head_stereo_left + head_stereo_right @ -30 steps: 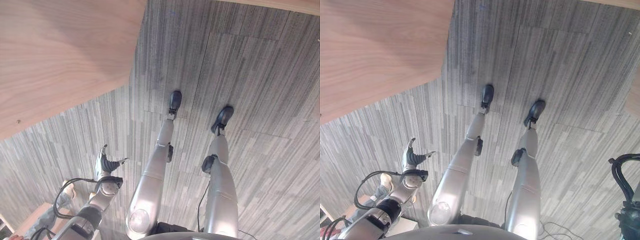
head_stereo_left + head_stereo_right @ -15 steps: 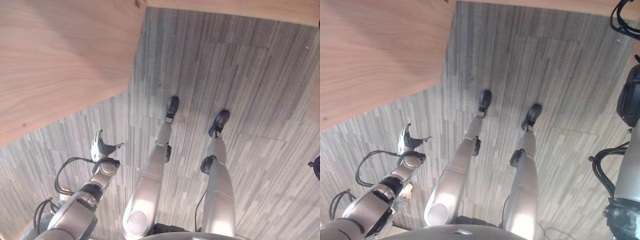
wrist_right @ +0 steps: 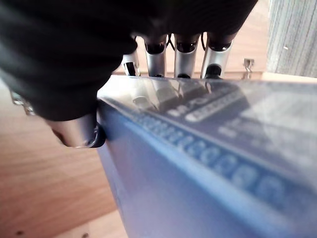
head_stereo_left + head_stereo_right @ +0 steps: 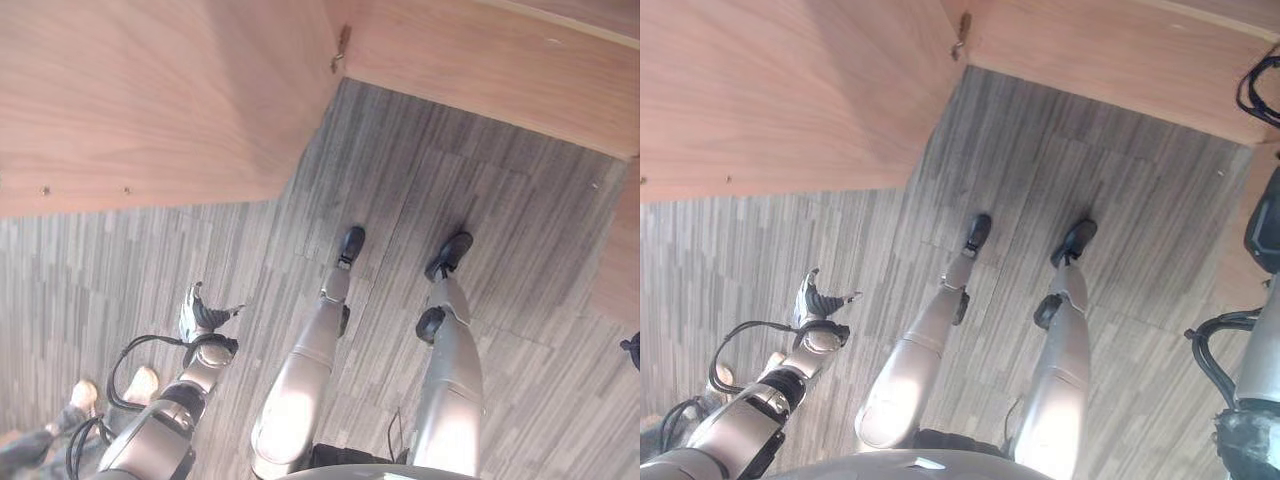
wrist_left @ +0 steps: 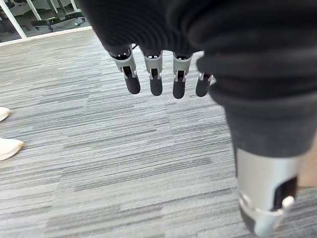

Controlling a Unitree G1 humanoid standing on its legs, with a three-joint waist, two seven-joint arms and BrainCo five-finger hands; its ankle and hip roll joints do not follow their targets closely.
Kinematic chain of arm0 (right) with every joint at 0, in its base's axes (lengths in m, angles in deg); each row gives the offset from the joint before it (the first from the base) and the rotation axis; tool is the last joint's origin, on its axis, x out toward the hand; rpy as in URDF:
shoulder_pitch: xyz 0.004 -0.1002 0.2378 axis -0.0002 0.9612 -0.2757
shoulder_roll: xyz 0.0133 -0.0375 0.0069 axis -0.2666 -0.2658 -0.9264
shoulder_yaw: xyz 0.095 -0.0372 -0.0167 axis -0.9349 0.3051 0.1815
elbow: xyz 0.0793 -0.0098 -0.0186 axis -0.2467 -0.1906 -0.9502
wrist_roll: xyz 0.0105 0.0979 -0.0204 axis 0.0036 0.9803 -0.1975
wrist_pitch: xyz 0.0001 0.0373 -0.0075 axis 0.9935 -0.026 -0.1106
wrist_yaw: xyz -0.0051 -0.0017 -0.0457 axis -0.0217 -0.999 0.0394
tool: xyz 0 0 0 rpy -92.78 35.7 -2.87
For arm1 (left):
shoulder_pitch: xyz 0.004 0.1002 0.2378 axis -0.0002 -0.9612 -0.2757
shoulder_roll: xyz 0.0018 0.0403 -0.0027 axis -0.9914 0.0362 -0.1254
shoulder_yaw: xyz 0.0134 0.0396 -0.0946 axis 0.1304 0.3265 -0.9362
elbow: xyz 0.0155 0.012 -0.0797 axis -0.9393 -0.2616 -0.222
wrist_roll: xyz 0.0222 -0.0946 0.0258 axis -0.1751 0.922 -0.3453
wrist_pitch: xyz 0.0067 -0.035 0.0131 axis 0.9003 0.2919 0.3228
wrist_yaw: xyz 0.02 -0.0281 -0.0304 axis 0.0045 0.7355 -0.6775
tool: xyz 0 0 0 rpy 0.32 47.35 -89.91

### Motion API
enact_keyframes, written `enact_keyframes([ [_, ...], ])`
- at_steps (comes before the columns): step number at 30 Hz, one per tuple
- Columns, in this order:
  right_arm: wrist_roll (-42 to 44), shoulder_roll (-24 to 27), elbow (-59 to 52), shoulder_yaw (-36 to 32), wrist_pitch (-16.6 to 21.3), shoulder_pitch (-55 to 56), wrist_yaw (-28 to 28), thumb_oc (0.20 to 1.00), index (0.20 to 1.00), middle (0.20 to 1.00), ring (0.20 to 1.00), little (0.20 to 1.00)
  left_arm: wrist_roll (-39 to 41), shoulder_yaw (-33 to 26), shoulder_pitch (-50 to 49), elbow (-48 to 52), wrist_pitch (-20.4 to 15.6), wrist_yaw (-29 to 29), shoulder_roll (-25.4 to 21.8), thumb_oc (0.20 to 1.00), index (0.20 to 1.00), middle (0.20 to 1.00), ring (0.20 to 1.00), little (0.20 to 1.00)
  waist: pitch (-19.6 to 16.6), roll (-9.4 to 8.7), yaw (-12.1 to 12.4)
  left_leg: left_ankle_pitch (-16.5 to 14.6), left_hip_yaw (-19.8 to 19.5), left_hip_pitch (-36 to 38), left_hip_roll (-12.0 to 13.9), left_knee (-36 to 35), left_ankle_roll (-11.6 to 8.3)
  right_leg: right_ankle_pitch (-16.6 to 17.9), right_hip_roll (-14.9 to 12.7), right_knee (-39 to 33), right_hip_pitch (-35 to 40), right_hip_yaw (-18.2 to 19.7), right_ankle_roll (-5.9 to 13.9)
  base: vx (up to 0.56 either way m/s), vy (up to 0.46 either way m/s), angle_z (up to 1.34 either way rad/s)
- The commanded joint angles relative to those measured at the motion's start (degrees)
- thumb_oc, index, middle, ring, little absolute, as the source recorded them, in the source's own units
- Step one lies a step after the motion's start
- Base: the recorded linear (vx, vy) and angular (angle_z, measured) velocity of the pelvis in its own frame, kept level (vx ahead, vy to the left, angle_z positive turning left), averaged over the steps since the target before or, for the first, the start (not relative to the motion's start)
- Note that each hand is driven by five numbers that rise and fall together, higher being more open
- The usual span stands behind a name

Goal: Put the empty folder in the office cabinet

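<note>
Since the earlier frames the whole head view has swung, so more of the wooden cabinet (image 4: 150, 90) comes into sight, including an inner corner with a small metal fitting (image 4: 341, 48); the left hand (image 4: 200, 318) hangs in much the same place over the grey striped carpet (image 4: 480, 200), near the cabinet's lower edge. In its wrist view the left hand (image 5: 163, 74) has its fingers (image 5: 155, 79) straight and relaxed, holding nothing, with carpet beneath them and a person's pale shoe (image 5: 9, 148) on the floor off to one side. Shoes (image 4: 140, 383) also show on the carpet beside the left arm. The right hand (image 3: 74, 64) grips the blue folder (image 3: 208, 168): its fingers (image 3: 184, 57) curl over the folder's upper edge and the thumb presses its side. The folder is held close against the cabinet's wood panels.
</note>
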Motion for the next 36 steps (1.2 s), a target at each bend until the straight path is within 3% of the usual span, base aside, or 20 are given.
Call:
enact_keyframes([
  [1,-1.10,6.19,-3.93,5.36,0.85,0.02,-0.67,0.200,0.200,0.200,0.200,0.200,-0.16,0.27,-2.23,1.17,-0.06,0.12,-5.06,1.000,1.000,1.000,1.000,1.000,0.31,-2.06,-2.16,-14.65,0.69,8.29,2.25,5.69,-3.65,7.13,0.04,-17.72,9.17,-0.87,2.16,0.10,-0.108,0.40],
  [7,-2.23,5.52,-3.17,8.20,-0.88,-2.52,-0.90,0.200,0.200,0.200,0.200,0.200,-0.11,-0.64,-3.87,1.44,0.00,0.77,-5.27,1.000,1.000,1.000,1.000,1.000,-1.17,-1.73,-2.03,-11.88,0.38,11.86,5.39,-3.03,-3.76,4.77,2.93,-19.31,10.24,-0.33,1.93,0.07,-0.060,-0.18],
  [11,-2.52,5.92,-2.17,9.72,-1.84,-4.43,-0.25,0.200,0.200,0.200,0.200,0.200,-0.17,-0.58,-3.73,2.23,0.05,1.07,-5.00,1.000,1.000,1.000,1.000,1.000,-1.35,-1.22,-2.73,-8.08,0.64,13.14,5.44,-8.36,-4.07,5.31,3.61,-20.04,9.82,-0.55,1.20,0.01,-0.011,-0.11],
  [16,-2.53,6.02,-1.81,10.01,-2.02,-4.92,0.02,0.200,0.200,0.200,0.200,0.200,-0.11,-0.76,-3.84,2.39,0.12,1.03,-4.92,1.000,1.000,1.000,1.000,1.000,-1.49,-1.00,-2.80,-7.48,0.61,13.44,5.47,-9.42,-4.11,5.02,3.91,-20.06,9.73,-0.25,1.09,0.03,-0.013,0.00],
  [17,-2.14,6.10,-0.87,10.15,-2.62,-6.42,1.47,0.200,0.200,0.200,0.200,0.200,0.36,-1.67,-4.44,2.36,0.19,0.92,-4.95,1.000,1.000,1.000,1.000,1.000,-2.61,0.10,-2.83,-6.44,0.11,14.26,6.44,-12.27,-5.19,2.33,5.25,-19.66,9.42,1.15,0.93,0.10,-0.058,0.08],
  [18,-1.85,5.93,-0.68,10.27,-2.73,-6.90,1.56,0.200,0.200,0.200,0.200,0.200,0.46,-1.70,-4.60,2.41,0.25,0.96,-4.87,1.000,1.000,1.000,1.000,1.000,-2.35,0.26,-2.91,-5.34,0.30,13.77,6.25,-12.27,-5.42,2.99,4.98,-18.72,8.48,0.47,0.30,0.17,-0.078,0.09],
  [26,-0.31,3.83,-1.36,14.63,-4.05,-11.19,-1.73,0.200,0.200,0.200,0.200,0.200,1.91,-2.77,-3.88,0.84,0.02,0.80,-4.19,1.000,1.000,1.000,1.000,1.000,-3.25,1.78,-3.16,-5.84,-0.09,13.35,7.88,-12.27,-6.60,-3.59,4.31,-8.62,2.24,2.31,-0.59,0.05,-0.021,-0.03],
  [36,-0.04,0.54,-1.52,16.82,-3.83,-13.76,-3.19,0.200,0.200,0.200,0.200,0.200,2.77,-3.57,-3.33,-1.26,0.71,0.60,-3.59,1.000,1.000,1.000,1.000,1.000,-3.02,2.06,-3.42,-4.96,-0.59,13.98,9.00,-12.27,-6.91,-6.43,4.35,-3.11,-0.45,3.31,-1.19,0.03,-0.001,-0.03],
])
